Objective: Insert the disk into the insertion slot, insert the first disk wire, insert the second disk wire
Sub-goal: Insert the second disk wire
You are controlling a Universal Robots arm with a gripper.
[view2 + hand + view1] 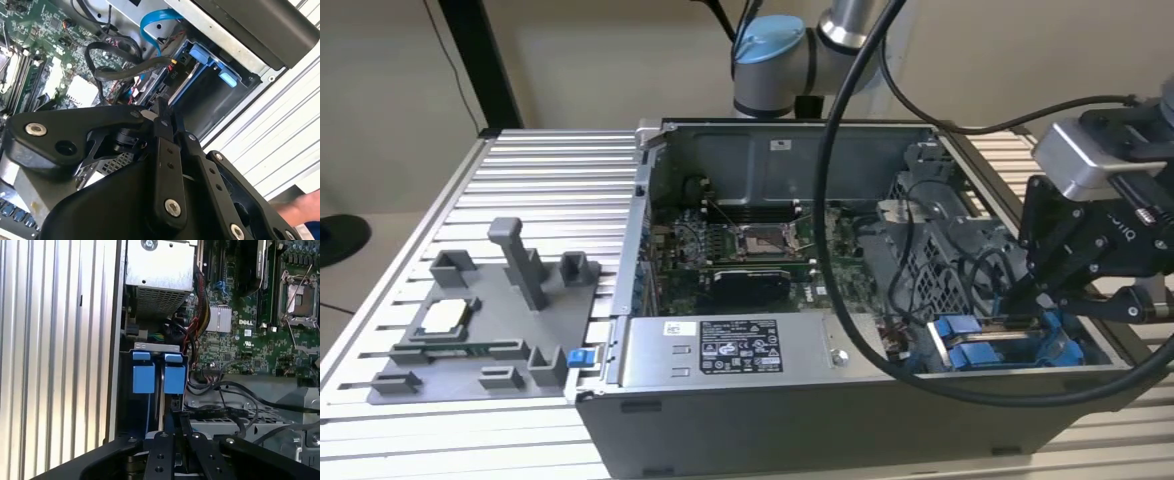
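Note:
The disk sits in the insertion slot at the near right corner of the open computer case. Its blue carrier tabs and silver edge show inside the bay. My black gripper hangs right over that corner. In both wrist views its fingers are drawn close together, with the tips at the disk's end. I cannot tell whether they pinch anything. A blue flat wire and a black wire lie loose beside the bay.
A grey labelled power-supply box lines the case's front wall, with the motherboard behind it. A grey fixture with upright posts stands on the slatted table at the exterior view's left. Thick black arm cables loop over the case.

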